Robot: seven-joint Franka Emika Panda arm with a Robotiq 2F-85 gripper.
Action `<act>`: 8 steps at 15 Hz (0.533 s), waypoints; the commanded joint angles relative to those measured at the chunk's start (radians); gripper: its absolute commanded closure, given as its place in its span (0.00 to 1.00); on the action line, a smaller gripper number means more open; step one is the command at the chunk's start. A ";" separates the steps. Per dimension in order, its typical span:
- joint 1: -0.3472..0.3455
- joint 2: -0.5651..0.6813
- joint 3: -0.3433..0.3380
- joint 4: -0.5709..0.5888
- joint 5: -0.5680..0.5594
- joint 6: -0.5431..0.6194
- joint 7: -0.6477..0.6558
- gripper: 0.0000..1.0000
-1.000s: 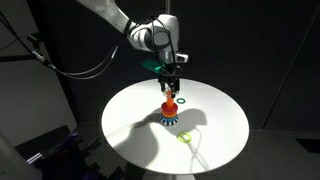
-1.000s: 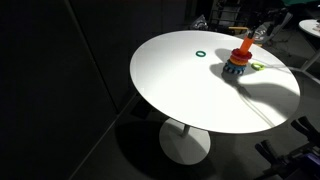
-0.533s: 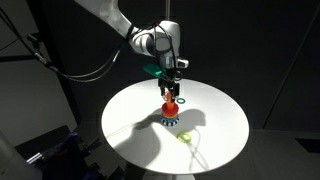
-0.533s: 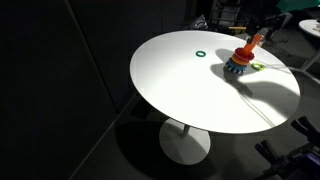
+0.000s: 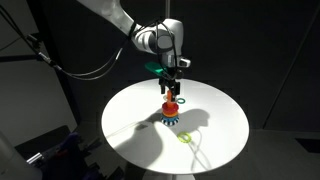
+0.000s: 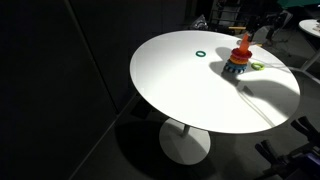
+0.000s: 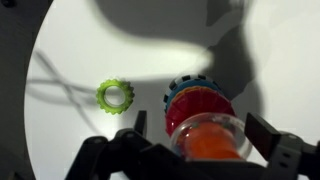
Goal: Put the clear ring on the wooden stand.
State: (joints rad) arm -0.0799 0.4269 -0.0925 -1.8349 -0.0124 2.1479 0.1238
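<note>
The orange-red wooden stand (image 7: 200,108) has a blue-striped foot; the table (image 7: 285,70) is white, with a yellow-green ring (image 7: 115,96).

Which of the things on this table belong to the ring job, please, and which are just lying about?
For the job: clear ring, wooden stand, gripper.
Lying about: yellow-green ring, dark green ring.

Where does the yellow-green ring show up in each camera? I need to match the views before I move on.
In an exterior view: the yellow-green ring lies below centre, down and right of the stand.
In an exterior view: it sits far right, upper part, just right of the stand's foot.
Wrist view: left of centre, apart from the stand.
Shared landmark: the wooden stand.
</note>
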 commanded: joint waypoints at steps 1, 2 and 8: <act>-0.008 0.007 0.001 0.043 0.022 -0.051 -0.004 0.00; -0.008 0.003 0.001 0.044 0.023 -0.060 -0.006 0.00; -0.008 -0.048 0.005 0.037 0.023 -0.156 -0.028 0.00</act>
State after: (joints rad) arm -0.0799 0.4156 -0.0926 -1.8061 -0.0056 2.0589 0.1200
